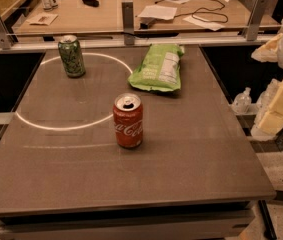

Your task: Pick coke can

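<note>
The coke can (128,121) is red with white script and a silver top. It stands upright near the middle of the grey table (196,174), just right of a white circle line. My gripper (280,106) shows as cream-coloured parts at the right edge of the view, beyond the table's right side. It is well right of the can and apart from it.
A green patterned can (71,56) stands upright at the back left. A green chip bag (158,68) lies at the back middle. A metal rail (131,40) runs along the far edge, with a wooden desk (96,14) holding papers and cables behind it.
</note>
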Available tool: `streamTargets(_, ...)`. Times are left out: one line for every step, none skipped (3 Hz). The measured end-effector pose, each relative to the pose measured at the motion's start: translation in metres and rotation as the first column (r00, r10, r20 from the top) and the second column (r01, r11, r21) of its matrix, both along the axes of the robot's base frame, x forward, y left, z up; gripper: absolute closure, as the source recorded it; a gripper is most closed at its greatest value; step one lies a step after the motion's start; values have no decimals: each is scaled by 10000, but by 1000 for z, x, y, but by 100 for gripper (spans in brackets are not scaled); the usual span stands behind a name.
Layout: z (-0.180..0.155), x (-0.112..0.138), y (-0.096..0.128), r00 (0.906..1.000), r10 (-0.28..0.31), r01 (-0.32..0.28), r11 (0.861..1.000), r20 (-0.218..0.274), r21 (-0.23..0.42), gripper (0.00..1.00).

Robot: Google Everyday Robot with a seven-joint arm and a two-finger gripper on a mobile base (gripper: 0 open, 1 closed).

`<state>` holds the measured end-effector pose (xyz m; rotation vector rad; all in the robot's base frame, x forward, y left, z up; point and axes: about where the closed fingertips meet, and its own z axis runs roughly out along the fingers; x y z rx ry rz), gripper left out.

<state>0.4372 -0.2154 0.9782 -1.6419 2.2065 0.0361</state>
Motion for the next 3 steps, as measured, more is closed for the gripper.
streamTargets(-5, 0, 1, 9999, -73, 90, 9817, -96, 1902, 0)
streamTargets(-19, 3, 5, 10000, 41, -48, 9299, 27, 3677, 0)
streamTargets(-24, -1, 26, 9995, 275, -309, 8312, 145, 5551, 0)
